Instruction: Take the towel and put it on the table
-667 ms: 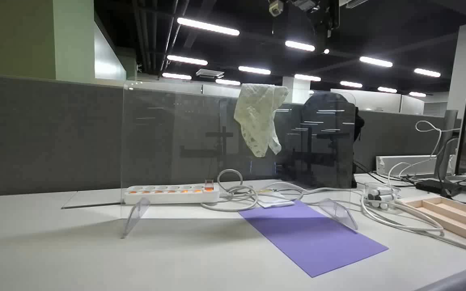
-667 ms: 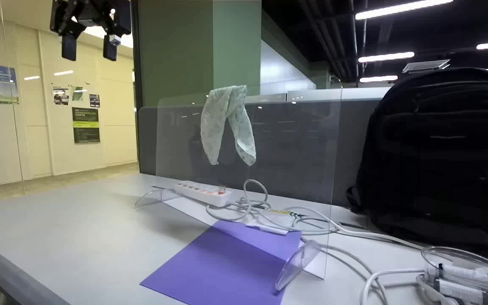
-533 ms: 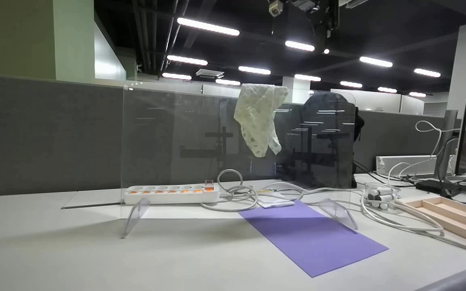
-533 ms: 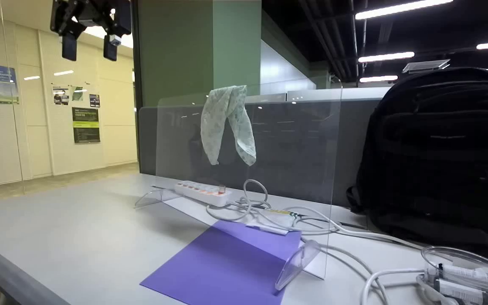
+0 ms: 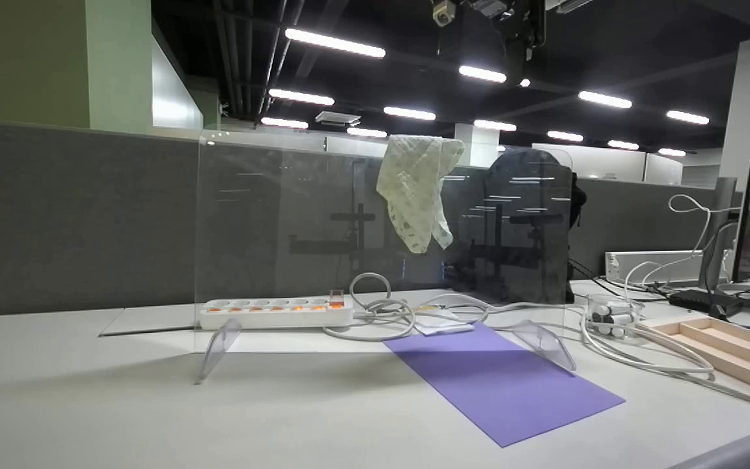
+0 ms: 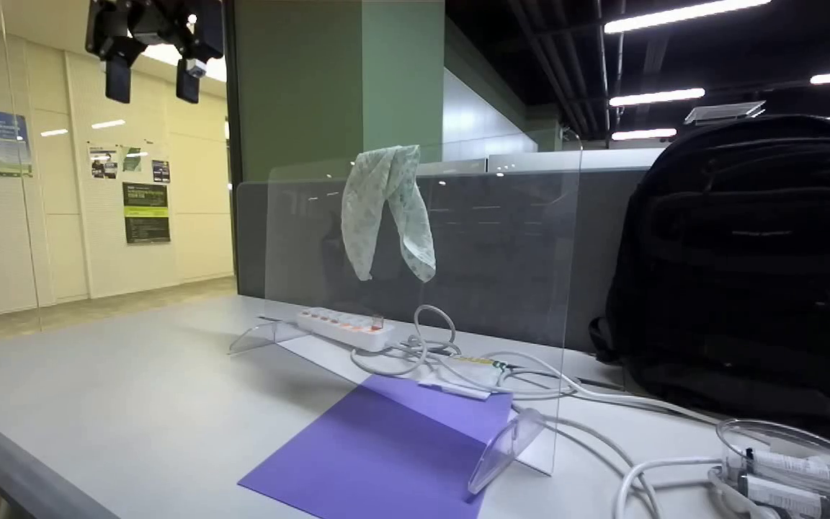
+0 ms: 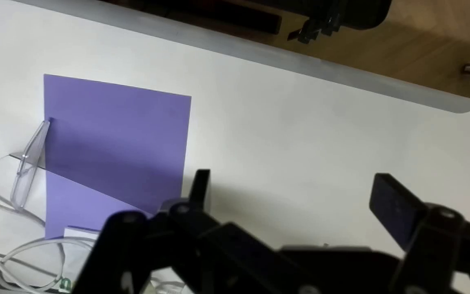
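Observation:
The towel, pale green-white with small spots, hangs draped over the top edge of a clear upright panel. It shows in both exterior views (image 5: 414,189) (image 6: 370,209), well above the white table (image 5: 153,417). The towel does not show in the wrist view. My gripper (image 6: 153,90) is high in the air, higher than the towel and to its left in that exterior view. In the wrist view the gripper (image 7: 292,179) has its fingers wide apart with only the table top (image 7: 284,122) seen between them. It is open and empty.
The clear panel (image 5: 271,215) stands on clear feet (image 6: 505,454). A purple sheet (image 5: 505,384) lies partly under it. A white power strip (image 5: 276,315) and looped cables (image 6: 422,346) lie behind. A black backpack (image 6: 746,274), a clear cup (image 6: 793,461) and a wooden tray (image 5: 726,352) stand nearby.

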